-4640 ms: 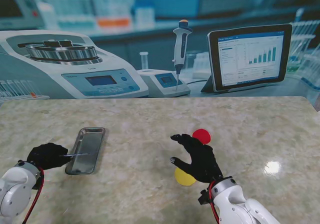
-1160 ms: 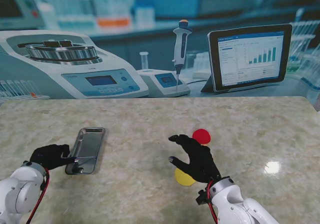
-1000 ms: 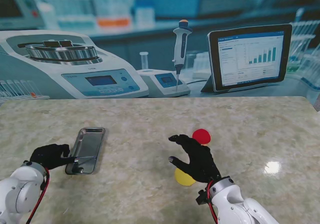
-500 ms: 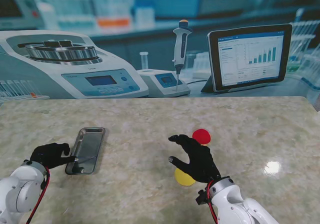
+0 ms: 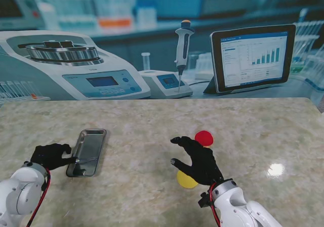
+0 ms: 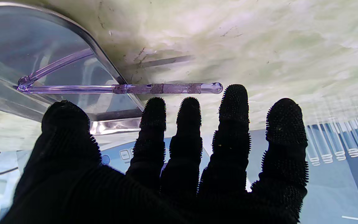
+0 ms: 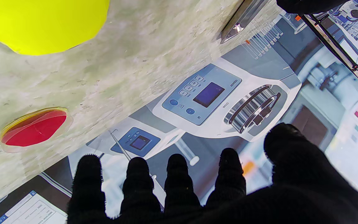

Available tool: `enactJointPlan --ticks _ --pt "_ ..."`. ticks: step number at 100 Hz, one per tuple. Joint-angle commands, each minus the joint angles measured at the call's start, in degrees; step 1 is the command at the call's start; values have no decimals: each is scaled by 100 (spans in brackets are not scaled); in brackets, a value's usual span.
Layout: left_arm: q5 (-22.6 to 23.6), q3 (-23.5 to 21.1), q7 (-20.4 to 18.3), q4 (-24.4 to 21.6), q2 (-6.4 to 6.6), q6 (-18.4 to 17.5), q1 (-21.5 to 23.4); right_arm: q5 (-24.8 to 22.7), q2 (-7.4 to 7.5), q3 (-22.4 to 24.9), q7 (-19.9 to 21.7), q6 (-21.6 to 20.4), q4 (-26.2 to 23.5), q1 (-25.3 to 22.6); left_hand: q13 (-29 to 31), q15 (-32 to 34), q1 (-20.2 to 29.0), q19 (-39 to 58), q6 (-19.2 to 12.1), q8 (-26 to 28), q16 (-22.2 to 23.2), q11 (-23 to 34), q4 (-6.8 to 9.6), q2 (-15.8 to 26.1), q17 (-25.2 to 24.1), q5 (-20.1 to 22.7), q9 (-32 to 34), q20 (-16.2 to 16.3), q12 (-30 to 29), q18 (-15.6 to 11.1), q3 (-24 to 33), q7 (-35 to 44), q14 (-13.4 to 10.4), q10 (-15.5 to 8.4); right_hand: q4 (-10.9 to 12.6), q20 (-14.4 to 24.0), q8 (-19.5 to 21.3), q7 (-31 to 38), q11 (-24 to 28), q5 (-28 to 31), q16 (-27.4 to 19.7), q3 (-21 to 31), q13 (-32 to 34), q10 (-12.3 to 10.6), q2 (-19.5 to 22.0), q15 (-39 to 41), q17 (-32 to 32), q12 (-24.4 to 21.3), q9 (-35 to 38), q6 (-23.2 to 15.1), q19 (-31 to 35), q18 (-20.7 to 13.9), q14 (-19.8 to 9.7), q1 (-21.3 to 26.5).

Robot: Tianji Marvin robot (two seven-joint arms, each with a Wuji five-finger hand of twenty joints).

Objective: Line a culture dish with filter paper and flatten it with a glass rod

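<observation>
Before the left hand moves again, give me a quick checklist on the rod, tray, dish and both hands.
1. Glass rod released: ok; the left hand is open, fingertips apart from it.
2. Rod resting in the metal tray: not ok; one end lies in the tray, the other overhangs the rim onto the table.
3. Red filter paper in the culture dish: ok, sits inside the clear rim; flatness cannot tell.
4. Yellow disc clear of the dish: ok, though partly under the right hand.
5. Right hand free: ok, open, holds nothing.
</observation>
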Motion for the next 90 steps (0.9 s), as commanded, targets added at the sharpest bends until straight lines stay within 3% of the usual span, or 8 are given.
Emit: enactJointPlan --ticks 1,16,46,81,89,90 --pt "-30 -15 11 -7 -11 2 13 16 -30 -15 7 3 -32 -43 -211 -292 44 -334 209 -185 -171 -132 120 183 -183 63 -252 -321 -153 343 -131 -334 1 132 118 -33 -66 67 53 -135 39 -93 -166 -49 208 118 -53 -30 -163 -28 86 -52 -19 30" --pt "-81 -98 60 -111 -29 -40 75 16 -32 -20 -3 -2 -30 -40 -407 -523 28 -626 289 -454 -223 -233 119 200 -419 -6 -467 -477 -244 289 -136 -856 -30 108 118 -35 -78 80 68 -137 39 -94 -164 -47 208 120 -54 -24 -158 -29 88 -52 -24 29" --pt "-481 -417 452 -669 -144 -402 455 -11 -31 -5 -12 -29 -41 -16 -1372 -1751 71 -2635 204 -821 -900 -600 268 261 -1437 -448 -1187 -1408 -513 -198 48 -1535 -389 -48 120 -41 -103 79 87 -148 38 -90 -162 -59 198 120 -55 -20 -156 -31 85 -49 -51 33" --pt "-2063 -637 580 -1934 -373 -1102 1399 -73 -27 20 -8 -44 -105 23 -2302 -2614 -176 -4461 197 -1305 -1237 -950 231 224 -2041 -914 -2085 -1669 -745 -513 526 -2414 -574 -195 141 -56 -252 -215 -29 -144 0 -72 -169 -145 197 46 -54 -117 -165 -1 59 -63 -96 43" --pt "-2388 -598 596 -2229 -417 -1183 1664 -74 -30 15 -17 -45 -116 41 -2528 -2775 -157 -4849 160 -1363 -1253 -1042 230 275 -2177 -1063 -2411 -1656 -783 -632 470 -2511 -615 -246 154 -51 -365 -402 -111 -86 -42 -67 -171 -172 195 -19 -59 -196 -156 27 64 -72 -128 47" --pt "-2419 -588 607 -2257 -422 -1193 1691 -74 -30 13 -18 -44 -117 44 -2605 -2823 -100 -5044 160 -1370 -1252 -1051 244 301 -2153 -1091 -2446 -1506 -791 -646 368 -2493 -648 -254 155 -52 -371 -412 -114 -84 -44 -67 -172 -181 193 -21 -59 -200 -157 27 63 -73 -129 48"
